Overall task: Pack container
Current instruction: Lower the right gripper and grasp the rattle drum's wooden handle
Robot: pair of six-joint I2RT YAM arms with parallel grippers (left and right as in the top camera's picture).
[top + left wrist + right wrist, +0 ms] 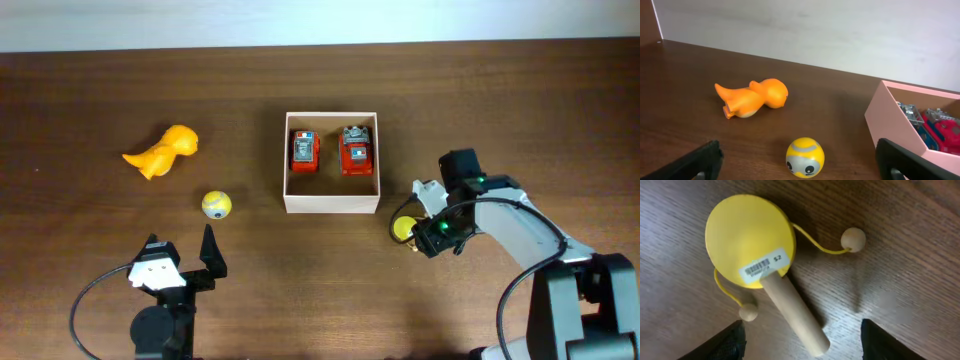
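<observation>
The container (331,204) is a white-walled box with a tan inside, at the table's middle; its corner shows in the left wrist view (892,117). Two red toy cars (304,151) (356,150) lie inside. An orange dinosaur toy (165,151) (754,98) and a yellow ball with a face (216,205) (804,157) lie left of it. A yellow pellet drum with a wooden handle (403,227) (751,240) lies right of it. My left gripper (180,258) (800,167) is open, just short of the ball. My right gripper (432,235) (802,342) is open, straddling the drum's handle (795,315) just above the table.
The back edge of the dark wooden table meets a white wall (815,30). A price sticker (762,266) is on the drum's face. Two beads on yellow strings (853,239) (748,312) lie beside the drum.
</observation>
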